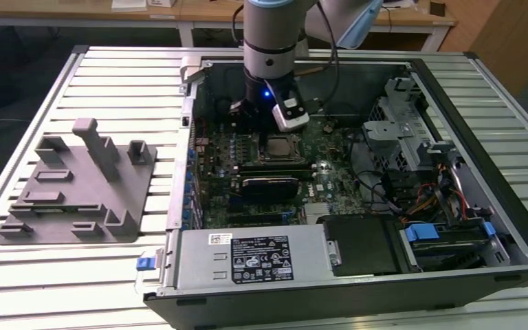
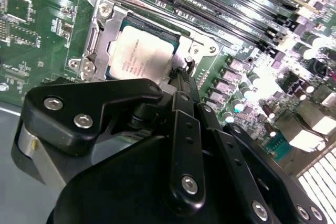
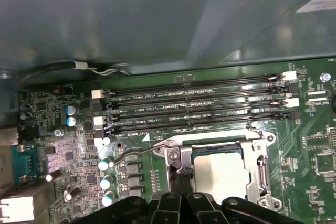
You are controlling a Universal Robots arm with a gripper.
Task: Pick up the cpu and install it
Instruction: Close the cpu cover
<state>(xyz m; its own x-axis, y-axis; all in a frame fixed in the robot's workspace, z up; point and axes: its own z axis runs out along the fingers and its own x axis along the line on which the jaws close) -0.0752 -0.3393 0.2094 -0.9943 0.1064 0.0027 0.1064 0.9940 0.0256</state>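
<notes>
Here the clenched black hand (image 2: 181,75) sits beside the square, silvery, socketed cpu (image 2: 142,56).

The cpu (image 2: 142,56) is pale silver-grey on top; the motherboard (image 2: 31,19) is green, its memory slots (image 3: 189,109) black. The fixture plate (image 1: 71,189) is plain grey.

A green motherboard (image 3: 52,129) spreads through the middle of the frame, and a grey metal case wall (image 3: 157,19) borders it. Four long black memory slots (image 3: 189,109) run side by side between this wall and a silver metal socket frame (image 3: 258,163). Inside the socket frame lies the cpu (image 3: 220,174), a small flat square chip with a pale silver-grey top. The black tool (image 3: 178,176) comes in at the frame's edge with its fingers pressed together, its tips at the socket's rim, just beside the cpu. A blue connector (image 3: 23,163) sits near a corner of the frame.
</notes>
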